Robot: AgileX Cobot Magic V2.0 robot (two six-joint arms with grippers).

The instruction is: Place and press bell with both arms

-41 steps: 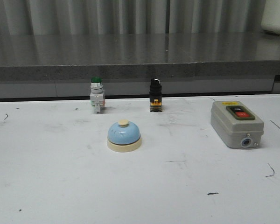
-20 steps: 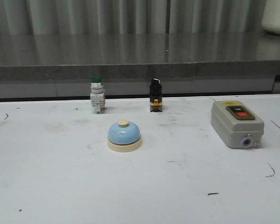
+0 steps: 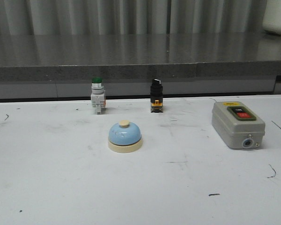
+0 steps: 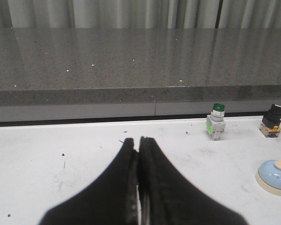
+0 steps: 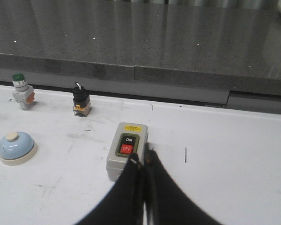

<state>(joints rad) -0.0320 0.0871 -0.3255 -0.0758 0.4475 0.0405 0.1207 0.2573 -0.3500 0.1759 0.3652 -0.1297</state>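
Note:
The light-blue bell (image 3: 124, 136) with cream base and cream button sits upright on the white table, near the middle. It also shows in the left wrist view (image 4: 274, 176) and in the right wrist view (image 5: 16, 147). Neither arm shows in the front view. My left gripper (image 4: 137, 141) is shut and empty over bare table, well left of the bell. My right gripper (image 5: 143, 157) is shut and empty, its tips over the near side of the grey switch box (image 5: 128, 149), far right of the bell.
A green-capped pushbutton (image 3: 97, 95) and a black selector switch (image 3: 156, 95) stand behind the bell near the table's back edge. The grey switch box (image 3: 237, 124) lies at the right. A dark raised counter (image 3: 140, 56) runs behind the table.

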